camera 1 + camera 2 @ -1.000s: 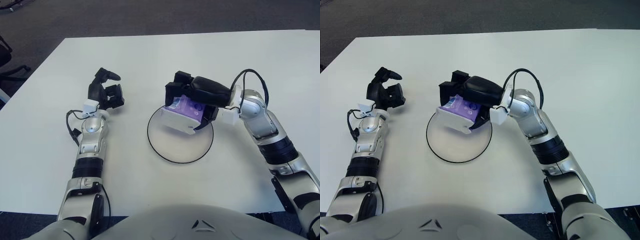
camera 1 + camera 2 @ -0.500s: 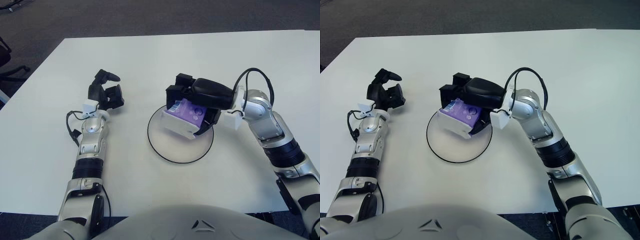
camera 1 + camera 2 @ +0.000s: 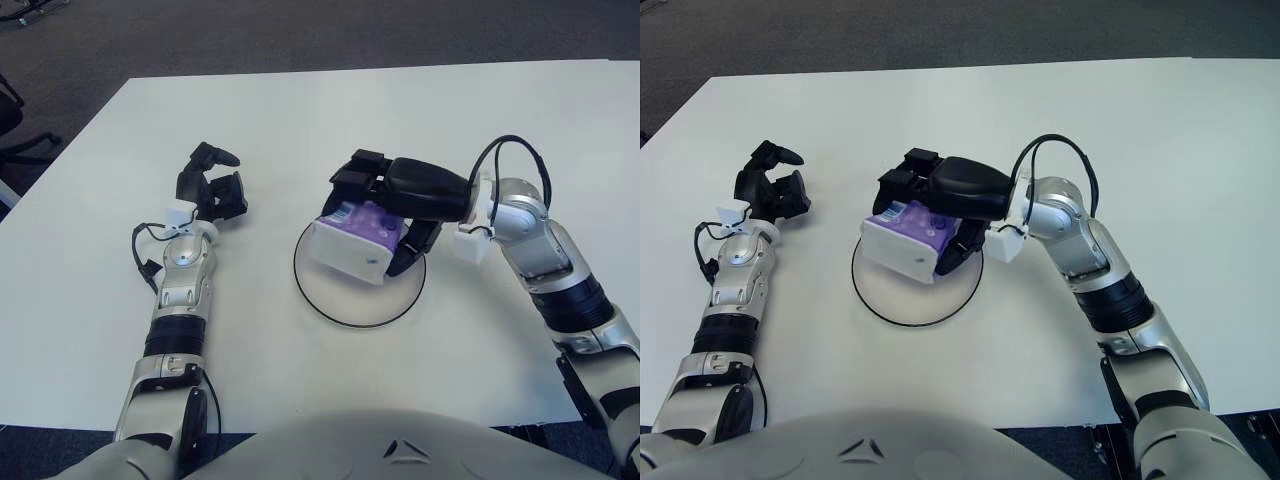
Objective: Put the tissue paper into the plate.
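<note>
- the right hand reaches in from the right over the plate, its dark fingers closed around the tissue paper.
- the tissue paper, a purple-and-white pack, sits tilted over the far part of the plate; whether its lower edge touches the plate cannot be told.
- the plate is a round white dish with a dark rim, on the white table.
- the left hand shows left of the plate, fingers loosely curled, holding nothing.

No readable text, tissue pack print (purple top) illegible
</note>
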You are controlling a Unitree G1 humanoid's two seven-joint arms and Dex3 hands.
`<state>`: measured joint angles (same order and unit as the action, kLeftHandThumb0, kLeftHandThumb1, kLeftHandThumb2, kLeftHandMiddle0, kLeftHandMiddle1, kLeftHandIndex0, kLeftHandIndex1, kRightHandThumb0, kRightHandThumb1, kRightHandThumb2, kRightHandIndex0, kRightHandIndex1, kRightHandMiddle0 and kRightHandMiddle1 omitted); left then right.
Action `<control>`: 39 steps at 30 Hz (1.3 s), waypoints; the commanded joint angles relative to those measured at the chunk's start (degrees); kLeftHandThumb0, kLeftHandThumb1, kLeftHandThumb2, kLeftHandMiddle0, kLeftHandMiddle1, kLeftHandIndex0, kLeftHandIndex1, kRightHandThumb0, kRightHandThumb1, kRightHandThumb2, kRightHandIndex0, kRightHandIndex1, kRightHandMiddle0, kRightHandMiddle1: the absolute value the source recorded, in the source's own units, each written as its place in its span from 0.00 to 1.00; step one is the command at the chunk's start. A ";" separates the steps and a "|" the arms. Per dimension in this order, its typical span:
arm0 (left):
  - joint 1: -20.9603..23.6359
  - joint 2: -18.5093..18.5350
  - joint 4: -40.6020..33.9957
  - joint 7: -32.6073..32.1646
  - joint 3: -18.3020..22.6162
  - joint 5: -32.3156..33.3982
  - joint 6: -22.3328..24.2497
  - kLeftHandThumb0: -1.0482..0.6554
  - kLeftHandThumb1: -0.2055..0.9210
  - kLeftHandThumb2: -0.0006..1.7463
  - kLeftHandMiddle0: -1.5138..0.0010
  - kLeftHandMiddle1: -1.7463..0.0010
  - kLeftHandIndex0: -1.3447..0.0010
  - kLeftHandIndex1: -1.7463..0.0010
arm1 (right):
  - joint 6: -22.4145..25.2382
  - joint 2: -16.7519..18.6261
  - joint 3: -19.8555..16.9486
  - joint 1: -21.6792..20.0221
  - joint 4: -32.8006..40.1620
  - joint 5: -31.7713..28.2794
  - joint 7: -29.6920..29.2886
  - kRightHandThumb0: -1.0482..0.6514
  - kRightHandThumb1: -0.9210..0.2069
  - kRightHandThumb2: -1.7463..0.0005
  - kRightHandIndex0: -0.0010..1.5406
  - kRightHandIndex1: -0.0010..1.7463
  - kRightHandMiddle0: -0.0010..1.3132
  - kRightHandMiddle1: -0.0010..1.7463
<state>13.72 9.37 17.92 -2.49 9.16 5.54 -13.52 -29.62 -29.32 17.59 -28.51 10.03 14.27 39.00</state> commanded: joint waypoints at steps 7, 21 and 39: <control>-9.52 -5.76 4.95 -0.56 -1.31 0.10 -0.11 0.33 0.46 0.76 0.15 0.00 0.54 0.00 | -5.10 0.64 -1.00 -1.66 -2.61 0.61 -3.03 0.13 0.17 0.74 0.00 0.01 0.00 0.27; -9.40 -6.45 4.91 -0.65 -1.59 0.16 -0.67 0.33 0.45 0.76 0.15 0.00 0.53 0.00 | -6.31 -0.96 -2.23 -3.48 -3.60 -1.58 -2.02 0.09 0.18 0.79 0.00 0.00 0.00 0.23; -8.86 -6.17 6.22 -0.22 -1.89 0.04 -1.70 0.34 0.49 0.73 0.14 0.00 0.56 0.00 | 5.35 -7.58 -6.36 -7.23 3.75 -3.00 4.04 0.12 0.21 0.79 0.00 0.00 0.00 0.14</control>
<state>13.93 9.12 17.89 -2.54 8.78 5.54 -14.52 -27.42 -34.81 12.80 -32.16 11.87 12.66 40.71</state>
